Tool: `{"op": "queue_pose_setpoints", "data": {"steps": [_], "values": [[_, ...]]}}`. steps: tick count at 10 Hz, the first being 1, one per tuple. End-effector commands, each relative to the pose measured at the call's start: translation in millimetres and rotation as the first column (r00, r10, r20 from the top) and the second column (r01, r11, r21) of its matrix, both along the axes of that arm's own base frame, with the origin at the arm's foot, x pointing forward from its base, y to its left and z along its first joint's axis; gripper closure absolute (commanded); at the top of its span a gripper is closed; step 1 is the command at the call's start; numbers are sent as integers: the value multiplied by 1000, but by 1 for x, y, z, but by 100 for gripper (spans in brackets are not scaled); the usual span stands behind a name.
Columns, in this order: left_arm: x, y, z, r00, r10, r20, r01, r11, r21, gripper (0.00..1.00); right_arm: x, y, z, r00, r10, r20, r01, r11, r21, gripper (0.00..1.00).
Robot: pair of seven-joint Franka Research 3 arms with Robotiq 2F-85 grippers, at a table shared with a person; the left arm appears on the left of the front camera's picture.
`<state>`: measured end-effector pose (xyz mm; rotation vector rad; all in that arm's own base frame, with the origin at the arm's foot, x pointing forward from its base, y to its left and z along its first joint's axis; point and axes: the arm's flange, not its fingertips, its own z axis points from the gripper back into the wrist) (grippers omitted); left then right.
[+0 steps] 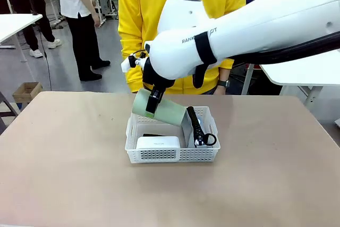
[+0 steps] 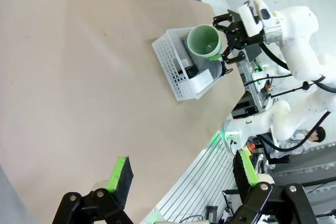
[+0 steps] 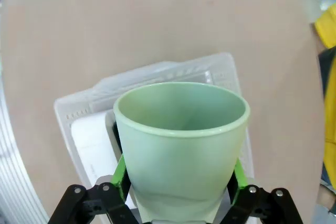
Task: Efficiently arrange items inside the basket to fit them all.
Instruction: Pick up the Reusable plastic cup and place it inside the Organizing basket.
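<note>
A tan tabletop (image 1: 64, 174) fills the lower part of the front view, with a person in a yellow top (image 1: 159, 3) standing at its far edge in the upper middle and other people farther back at upper left. Part of a word, "RANK", reads on the white arm (image 1: 265, 25) reaching in from the right; a faint grey label on the white box (image 1: 158, 143) is too small to read. The basket (image 1: 172, 155) sits at the middle of the frame, its long axis running left to right, with bare tabletop open on every side. Inside it, the white box lies at the front left and the grey pouch (image 1: 187, 128) leans at the right, its black strap (image 1: 204, 139) looping toward the right wall. The right claw (image 1: 153, 104) pinches the green cup (image 1: 159, 109) by its sides above the basket's back left part; the cup is tilted, its long axis slanting, its mouth toward the frame's left. In the left wrist view, the left claw (image 2: 181, 174) stands spread wide over bare tabletop, well apart from the basket.
</note>
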<state>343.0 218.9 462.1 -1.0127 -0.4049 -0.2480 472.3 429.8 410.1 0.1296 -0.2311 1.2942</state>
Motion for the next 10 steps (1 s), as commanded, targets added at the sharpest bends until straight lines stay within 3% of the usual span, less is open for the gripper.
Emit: {"op": "queue_pose_setpoints", "data": {"steps": [1, 5, 10], "values": [[-2, -2, 2, 1000, 4, -1, -4, 1000, 9, 0, 4, 17, -8, 999, 49, 0, -49, 996, -72, 12], [-2, -2, 2, 1000, 4, -1, -4, 1000, 9, 0, 3, 19, -33, 985, 162, 62, -151, 975, -162, 12], [-2, -2, 2, 1000, 4, -1, -4, 1000, 9, 0, 8, 19, -28, 972, 220, 85, -203, 964, -174, 12]]}}
